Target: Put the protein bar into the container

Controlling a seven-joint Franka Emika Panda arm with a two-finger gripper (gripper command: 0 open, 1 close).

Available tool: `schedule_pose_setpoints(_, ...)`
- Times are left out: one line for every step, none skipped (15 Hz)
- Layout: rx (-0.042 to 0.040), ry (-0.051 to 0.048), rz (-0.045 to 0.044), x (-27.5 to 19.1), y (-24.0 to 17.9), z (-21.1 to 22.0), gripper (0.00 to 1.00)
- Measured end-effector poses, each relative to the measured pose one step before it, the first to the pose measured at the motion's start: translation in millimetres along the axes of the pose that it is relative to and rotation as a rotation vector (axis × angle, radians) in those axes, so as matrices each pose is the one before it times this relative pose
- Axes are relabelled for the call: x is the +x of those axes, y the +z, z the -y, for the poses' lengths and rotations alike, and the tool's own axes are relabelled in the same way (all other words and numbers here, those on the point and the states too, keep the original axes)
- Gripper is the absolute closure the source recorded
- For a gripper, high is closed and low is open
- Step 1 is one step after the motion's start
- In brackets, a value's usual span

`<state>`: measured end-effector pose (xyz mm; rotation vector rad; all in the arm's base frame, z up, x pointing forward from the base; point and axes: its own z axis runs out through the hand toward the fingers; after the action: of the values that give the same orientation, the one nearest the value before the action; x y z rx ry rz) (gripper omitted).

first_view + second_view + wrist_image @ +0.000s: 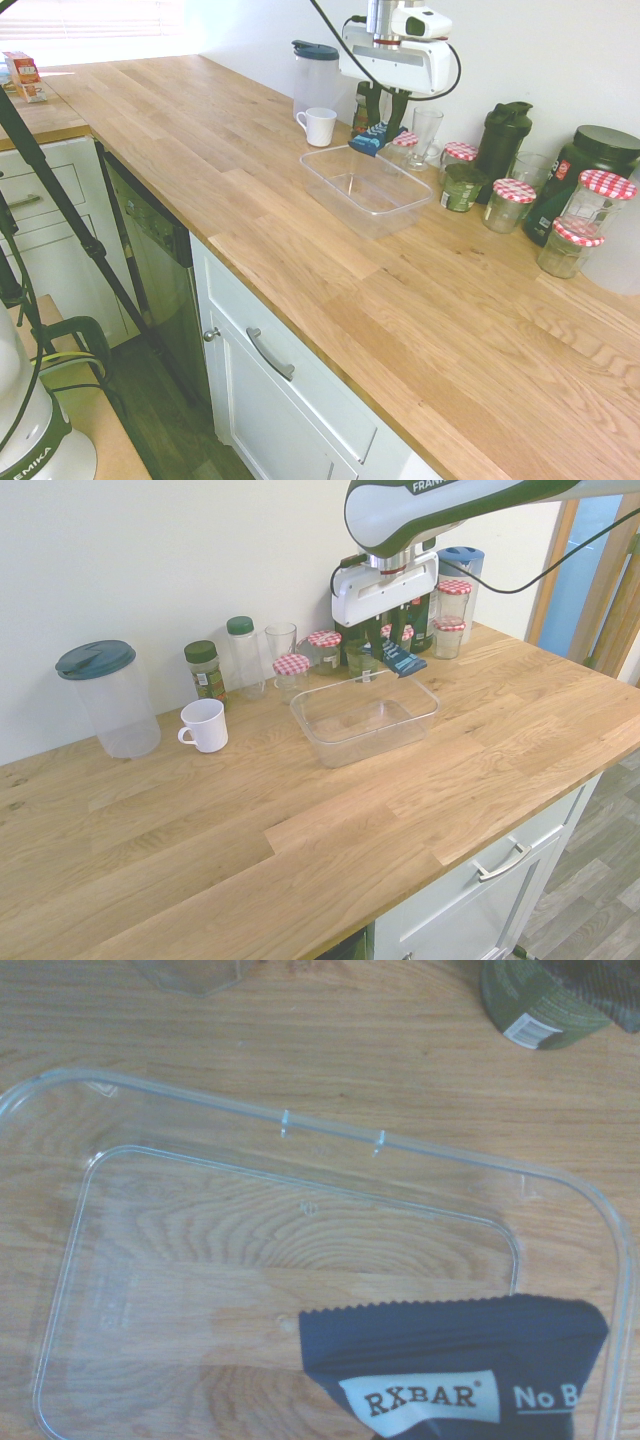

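**Tool carrying bar over tub**

Tool point(379, 133) is clamped on the RXBAR protein bar point(370, 139), hanging above the far end of the empty clear container point(400, 213) on the tabletop point(300, 250); carrying step nearly done; next, seemingly, lower slightly and release.

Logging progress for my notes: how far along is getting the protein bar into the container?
Done: the protein bar is picked up, held in the gripper with its jaws shut on it. In hand: it hangs above the far end of the container. Left: lowering and releasing; the container looks empty.
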<state>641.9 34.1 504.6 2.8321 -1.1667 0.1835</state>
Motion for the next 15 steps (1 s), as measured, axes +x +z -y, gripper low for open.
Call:
schedule_pose_setpoints(-0.00271,-0.00028,-0.00001,0.6,1.49,2.31,1.0)
schedule_pose_setpoints(-0.00358,0.00003,0.00023,0.9,1.66,1.56,1.0)
schedule_pose_setpoints(-0.00254,-0.00003,0.00074,0.72,0.77,1.29,1.0)
schedule_pose_setpoints(-0.00206,0.00023,0.00126,0.72,0.16,1.15,1.0)
schedule_pose_setpoints(-0.00187,0.0,0.00142,0.7,0.54,1.12,1.0)
schedule_pose_setpoints(-0.00205,-0.00056,0.00174,0.43,1.92,1.18,1.0)
schedule_pose_setpoints(-0.00285,0.00229,0.00203,0.17,2.65,1.17,0.0)
schedule_pose_setpoints(-0.00284,0.00447,0.00087,0.48,2.08,1.51,0.0)
schedule_pose_setpoints(-0.00376,-0.00011,-0.00028,0.64,2.14,1.58,0.0)
schedule_pose_setpoints(-0.00454,-0.00072,-0.0005,0.28,2.47,1.14,0.0)
schedule_pose_setpoints(-0.00454,-0.00005,0.0016,-0.49,3.06,1.29,0.0)
schedule_pose_setpoints(-0.0035,0.00056,0.00213,-0.76,2.76,1.42,0.0)
schedule_pose_setpoints(-0.00254,-0.00041,0.00215,-0.57,2.39,1.18,0.0)
schedule_pose_setpoints(-0.00127,-0.00143,0.00117,-0.79,1.51,1.21,0.0)
schedule_pose_setpoints(-0.00029,-0.00045,0.00015,-0.39,0.5,0.56,0.0)
